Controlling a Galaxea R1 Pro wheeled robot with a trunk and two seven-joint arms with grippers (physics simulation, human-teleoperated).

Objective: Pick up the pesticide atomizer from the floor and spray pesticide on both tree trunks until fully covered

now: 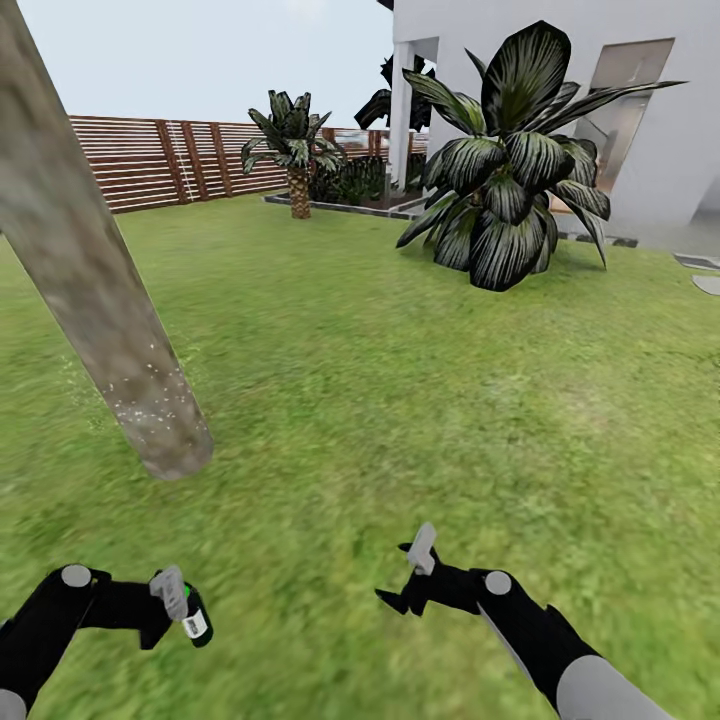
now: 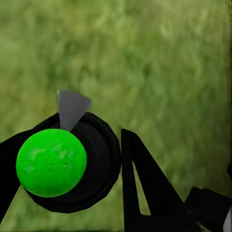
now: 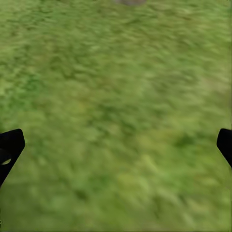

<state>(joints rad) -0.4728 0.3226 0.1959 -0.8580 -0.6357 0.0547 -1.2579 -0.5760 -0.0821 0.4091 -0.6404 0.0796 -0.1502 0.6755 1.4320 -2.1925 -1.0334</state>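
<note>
On the green grass lawn (image 1: 420, 380), the left gripper (image 1: 172, 596) clamps the black, green-capped pesticide atomizer (image 1: 195, 618) near a grey-brown tree trunk (image 1: 95, 290) speckled with white pesticide (image 1: 140, 400); the right gripper (image 1: 415, 575) hangs open, empty. Misaimed spray could leave bark bare.

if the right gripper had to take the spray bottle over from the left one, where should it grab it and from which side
Probably the lower body of the spray bottle: the left gripper clamps its upper part, leaving the labelled dark end sticking out toward the right gripper. Come across from the robot's right, jaws spread around that free end. The green cap looks too rounded to grip.
</note>
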